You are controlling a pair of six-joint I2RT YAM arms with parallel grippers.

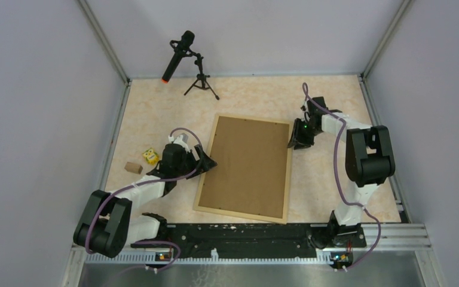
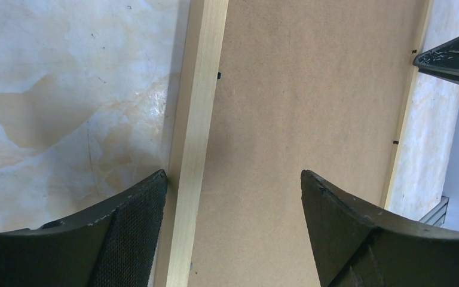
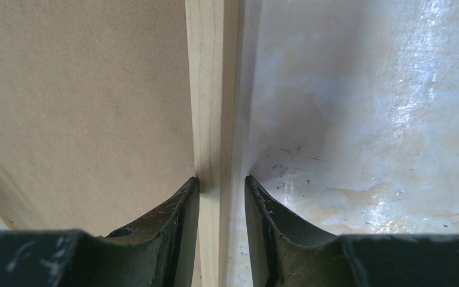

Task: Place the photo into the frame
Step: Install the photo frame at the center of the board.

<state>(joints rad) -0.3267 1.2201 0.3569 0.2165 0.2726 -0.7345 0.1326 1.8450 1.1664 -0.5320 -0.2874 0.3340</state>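
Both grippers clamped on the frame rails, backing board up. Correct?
No. The left gripper is open, astride a rail of the frame without pinching it; the left wrist view shows this. The right gripper is not clamped on a rail either, and the backing board is up.

Overall light: bright, even, diffuse, from above.
Top view: sharp across the table (image 1: 257, 98); only faint, soft shadows beside the arms; walls leaning outward toward the picture edges.
Glare: pale bluish sheen on the tabletop right of the frame (image 3: 212, 89) rail in the right wrist view.
Shadows: soft dark band along the rail's outer side in both wrist views.
Focus: right gripper (image 3: 222, 178) and left gripper (image 2: 233, 173) slightly soft at the bottom edge; backing board (image 2: 311, 119) grain fairly clear.
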